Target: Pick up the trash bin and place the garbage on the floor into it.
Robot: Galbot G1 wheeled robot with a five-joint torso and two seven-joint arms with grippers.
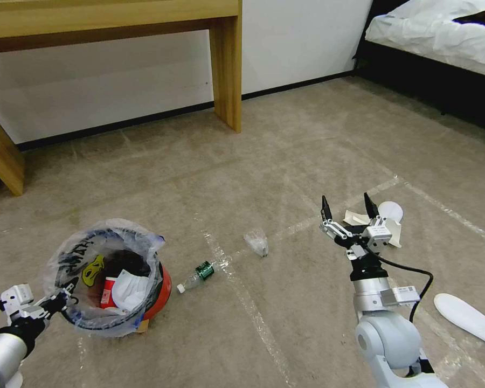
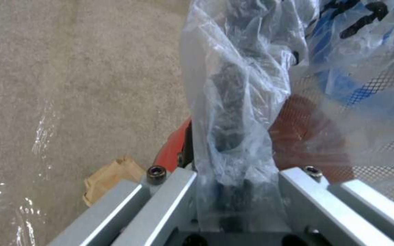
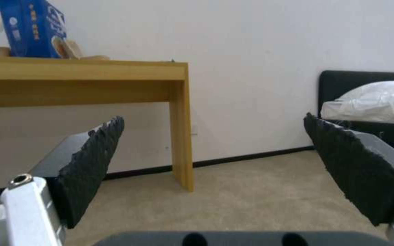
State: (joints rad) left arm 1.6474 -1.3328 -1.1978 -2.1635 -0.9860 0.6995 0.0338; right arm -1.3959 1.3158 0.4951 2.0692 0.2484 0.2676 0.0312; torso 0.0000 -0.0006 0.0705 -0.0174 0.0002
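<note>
The bin's liner [image 2: 233,102] wraps the left gripper [image 1: 64,293], so its fingertips are buried in plastic. At the bin's 6 o'clock, a tan scrap [image 2: 110,179] pokes out, probably paper, mostly hidden underneath.

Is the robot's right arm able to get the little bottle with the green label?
Probably yes. The right gripper is open, holding nothing, raised above the floor. The bottle lies in the open beside the trash bin, nothing between them, though it must swing left and down.
</note>
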